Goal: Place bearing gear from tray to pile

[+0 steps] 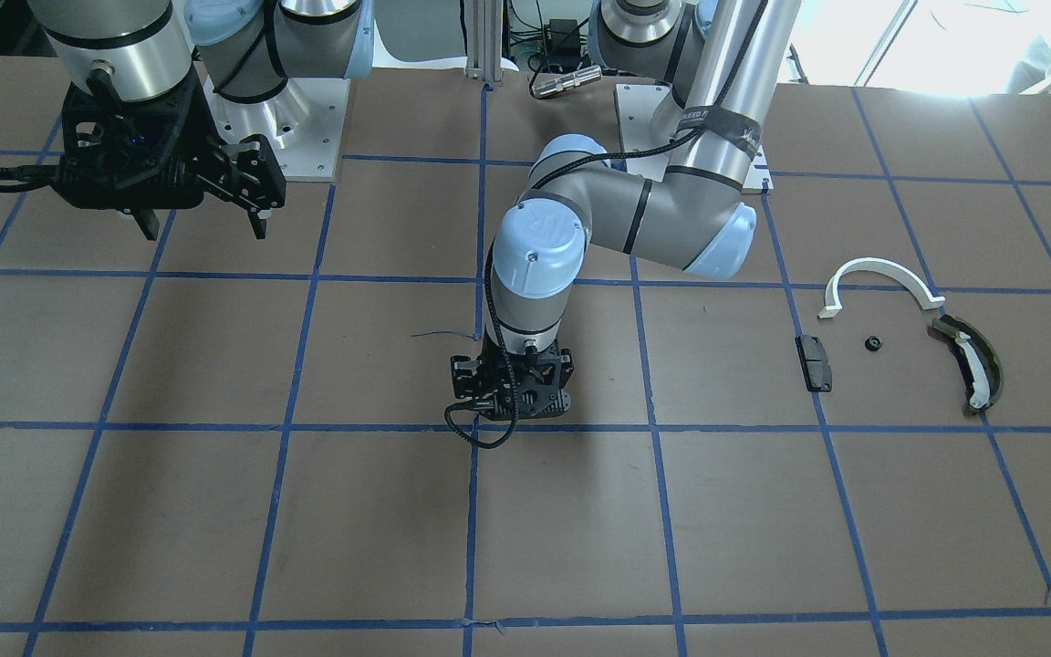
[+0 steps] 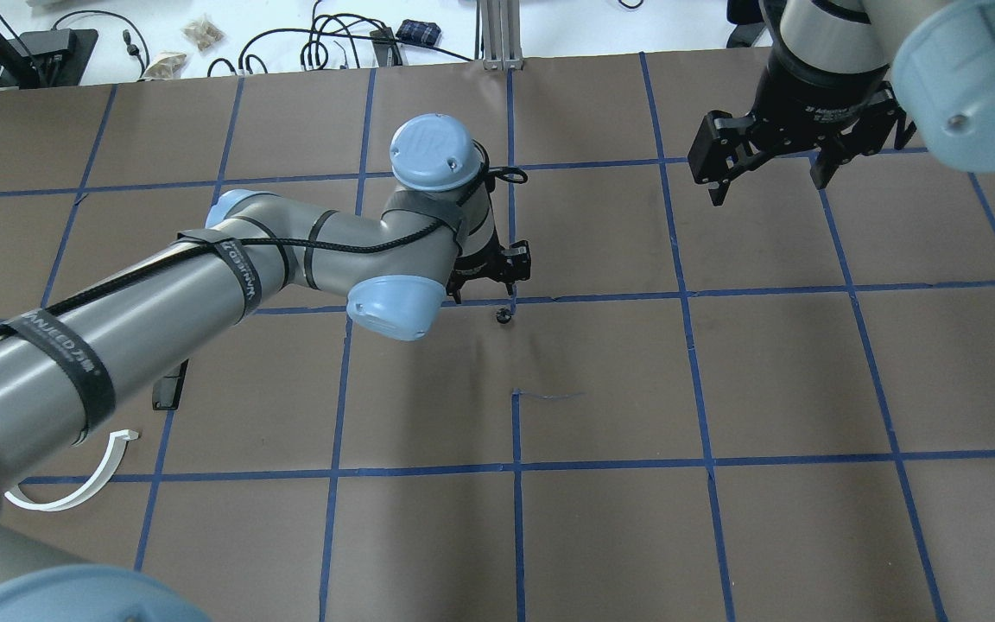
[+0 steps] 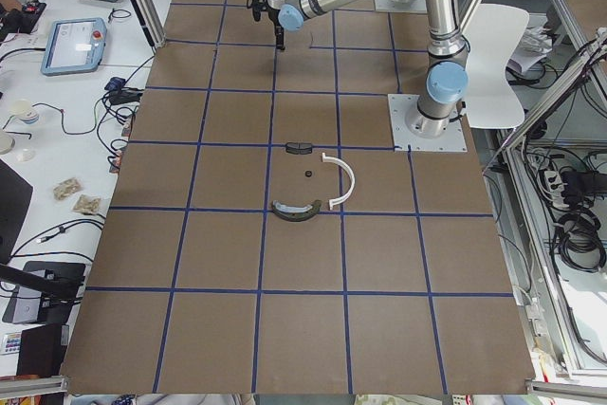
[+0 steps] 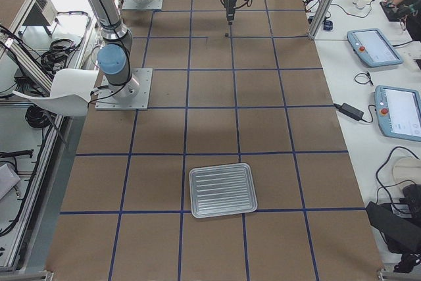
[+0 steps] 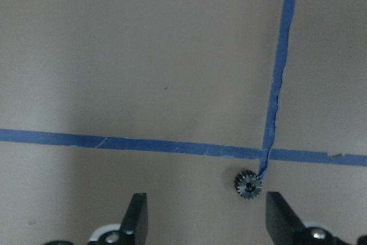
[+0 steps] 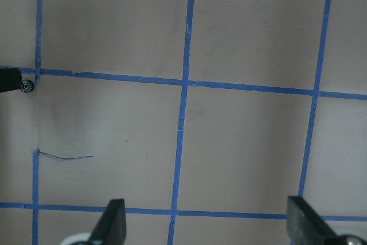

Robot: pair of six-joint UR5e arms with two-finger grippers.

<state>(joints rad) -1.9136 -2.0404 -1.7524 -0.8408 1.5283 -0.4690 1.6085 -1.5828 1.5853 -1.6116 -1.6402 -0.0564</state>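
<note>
A small black bearing gear (image 5: pixel 248 184) lies on the brown table at a blue tape crossing; it also shows in the overhead view (image 2: pixel 504 315). My left gripper (image 5: pixel 209 222) is open low over it, and the gear sits between the fingers, nearer the view's right finger (image 5: pixel 281 217), not gripped. My right gripper (image 2: pixel 765 168) is open and empty, held high and far from it. The pile holds a white half-ring (image 1: pixel 881 278), a black block (image 1: pixel 814 362), an olive curved piece (image 1: pixel 971 363) and another small black gear (image 1: pixel 872 344). The silver tray (image 4: pixel 223 190) looks empty.
The table is brown paper with a blue tape grid. The left arm's elbow (image 2: pixel 394 307) reaches across the table's middle. A thin dark line (image 2: pixel 549 396) marks the paper near the gear. The arm bases (image 1: pixel 293 128) stand at the table's robot-side edge.
</note>
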